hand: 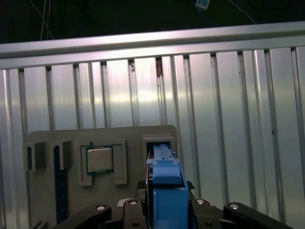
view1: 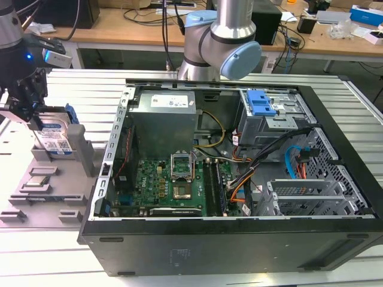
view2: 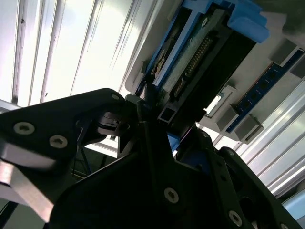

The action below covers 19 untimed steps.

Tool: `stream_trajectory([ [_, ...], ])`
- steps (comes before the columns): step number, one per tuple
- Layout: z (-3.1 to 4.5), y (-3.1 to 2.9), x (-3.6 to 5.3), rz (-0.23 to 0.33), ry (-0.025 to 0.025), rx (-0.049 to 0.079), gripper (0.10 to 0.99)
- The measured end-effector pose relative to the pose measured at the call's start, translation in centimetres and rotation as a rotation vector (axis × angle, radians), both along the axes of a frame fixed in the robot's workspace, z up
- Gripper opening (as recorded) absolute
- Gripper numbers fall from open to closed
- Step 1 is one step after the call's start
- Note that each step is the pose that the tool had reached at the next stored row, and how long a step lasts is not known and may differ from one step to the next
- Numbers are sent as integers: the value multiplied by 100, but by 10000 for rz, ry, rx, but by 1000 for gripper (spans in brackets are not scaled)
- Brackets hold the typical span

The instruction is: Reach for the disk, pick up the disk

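The disk [view1: 55, 142] stands on edge in a slot of the grey holder [view1: 84, 156] at the exterior view's left, its blue-and-white label facing out and a blue bracket around it. My gripper [view1: 29, 116] is down over its upper edge, and the fingers look closed against its two faces. In the first wrist view the disk's blue bracket [hand: 167, 188] runs straight out from between the fingers, its far end still in the holder's slot [hand: 159, 140]. The second wrist view shows the disk's connector edge [view2: 202, 59] just past a black finger [view2: 147, 129].
A small square silver chip [view1: 39, 181] [hand: 99, 159] lies in a recess of the holder beside the disk, and a blue memory stick [hand: 58, 186] stands further over. An open black computer case [view1: 239, 248] lies to the exterior view's right. The table is ribbed aluminium [hand: 214, 119].
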<state>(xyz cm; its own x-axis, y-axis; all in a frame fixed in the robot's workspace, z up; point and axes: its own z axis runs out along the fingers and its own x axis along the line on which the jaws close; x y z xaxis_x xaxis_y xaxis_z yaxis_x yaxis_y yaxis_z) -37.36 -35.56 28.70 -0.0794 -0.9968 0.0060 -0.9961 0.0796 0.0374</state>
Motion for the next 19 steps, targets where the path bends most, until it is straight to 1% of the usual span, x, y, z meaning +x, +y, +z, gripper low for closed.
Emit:
stream_trajectory([
  [4,0,0,0,0,-1,0,369],
  [7,25,0,-1,-1,-1,0,369],
  [8,59,0,0,-1,-1,0,369],
  [9,164,1,1,-1,0,-1,369],
  [11,227,1,2,0,-1,0,369],
  [14,372,2,3,0,-1,0,369],
  [19,463,3,3,-1,-1,0,369],
])
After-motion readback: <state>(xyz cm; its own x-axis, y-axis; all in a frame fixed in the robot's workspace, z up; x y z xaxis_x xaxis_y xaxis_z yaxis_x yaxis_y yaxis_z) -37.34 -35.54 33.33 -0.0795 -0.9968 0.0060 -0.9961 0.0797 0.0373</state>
